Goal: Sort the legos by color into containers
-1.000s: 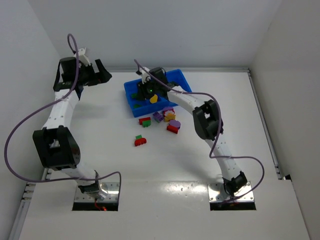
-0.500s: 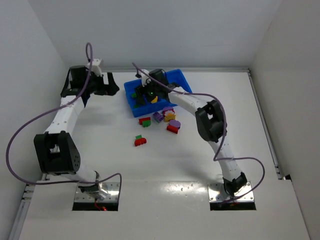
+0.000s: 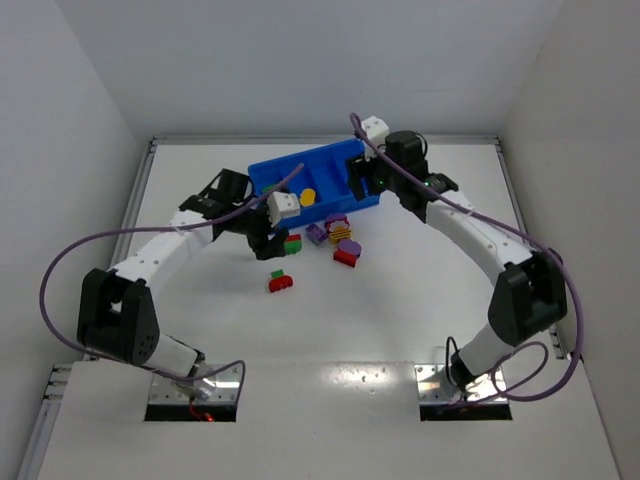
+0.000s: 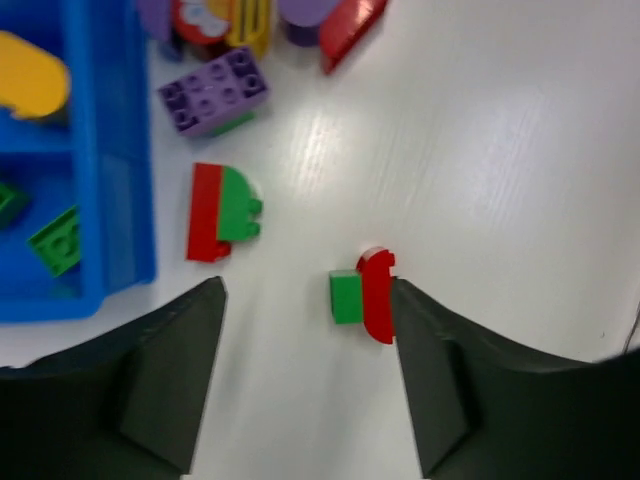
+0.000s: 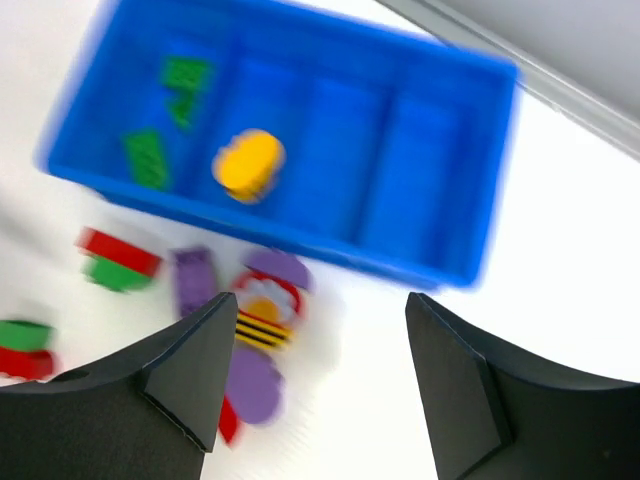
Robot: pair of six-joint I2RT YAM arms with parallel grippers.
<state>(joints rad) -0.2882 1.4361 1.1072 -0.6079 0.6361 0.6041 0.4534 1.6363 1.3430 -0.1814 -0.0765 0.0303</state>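
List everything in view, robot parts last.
Table: one, white.
Tray: one, blue, four compartments, far middle.
Green bricks: at least two, tray's end compartment.
Yellow brick: one, next compartment.
Red-green pairs: two, before tray.
Purple brick: one, beside tray.
Pile: purple, yellow, red, count unclear, beside tray.
Red brick: one, just before pile.
Left pincer: black, open, over nearer red-green pair.
Right pincer: black, open, empty, above tray.

White arm links (image 3: 160, 252), black joint housings (image 3: 118, 310), looping purple cables (image 3: 45, 290), dark grey tool fingers (image 4: 150, 380)
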